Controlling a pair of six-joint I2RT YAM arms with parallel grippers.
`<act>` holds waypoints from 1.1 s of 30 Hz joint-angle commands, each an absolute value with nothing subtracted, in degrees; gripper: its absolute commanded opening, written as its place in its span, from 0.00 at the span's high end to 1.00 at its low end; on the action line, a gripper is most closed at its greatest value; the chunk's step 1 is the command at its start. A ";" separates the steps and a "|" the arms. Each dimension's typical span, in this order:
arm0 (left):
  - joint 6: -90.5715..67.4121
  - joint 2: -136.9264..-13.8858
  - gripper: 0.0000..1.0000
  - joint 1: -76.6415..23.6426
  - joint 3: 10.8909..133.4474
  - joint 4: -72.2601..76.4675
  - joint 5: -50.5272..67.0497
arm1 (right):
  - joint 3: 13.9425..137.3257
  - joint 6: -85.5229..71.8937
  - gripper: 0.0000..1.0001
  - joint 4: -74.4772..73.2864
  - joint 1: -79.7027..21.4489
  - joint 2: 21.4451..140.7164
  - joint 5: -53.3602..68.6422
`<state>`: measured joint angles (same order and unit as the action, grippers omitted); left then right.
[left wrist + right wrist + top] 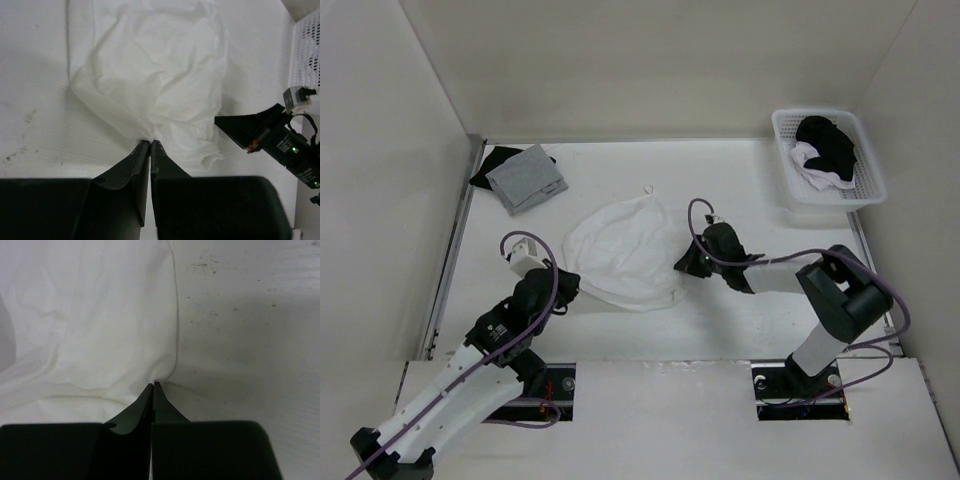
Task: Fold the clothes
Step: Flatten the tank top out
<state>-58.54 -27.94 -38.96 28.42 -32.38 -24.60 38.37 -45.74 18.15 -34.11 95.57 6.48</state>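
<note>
White garment (625,258) lies crumpled but mostly spread on the table (740,190), a rounded patch between the two grippers. Thin, soft and light: it wrinkles and bunches where pulled, has no stiffness to hold a crease, and will likely drag and slide on the smooth surface rather than lift flat. Left gripper (150,143) sits at the garment's near-left edge, jaws pressed together with fabric gathered into a pleat at the tips, so it is pinching the garment. Right gripper (153,385) is at the garment's right edge, jaws also together, with the hem (176,315) curving into the tips; it looks like a pinch on the hem band, though a shallow one. Best holds are probably the hem band and the outer edges, which are stitched, thicker and less prone to slipping out than a single layer. Grey cloth (527,178) is beyond the garment to its far left, well apart; basket (785,165) of dark clothes is to its far right, also well apart.
</note>
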 commanded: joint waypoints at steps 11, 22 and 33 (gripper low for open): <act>-51.06 -35.49 0.98 -26.43 23.92 -12.93 -23.21 | 35.60 -45.78 0.99 -5.89 -53.98 44.75 -5.79; -51.06 -40.96 0.99 -12.09 20.13 -4.57 -11.43 | 38.31 -41.57 1.00 2.28 -42.33 67.57 -4.31; -51.60 -41.30 0.99 -15.34 22.16 -4.05 -9.93 | 45.56 -40.67 1.00 2.12 -47.11 61.44 -5.54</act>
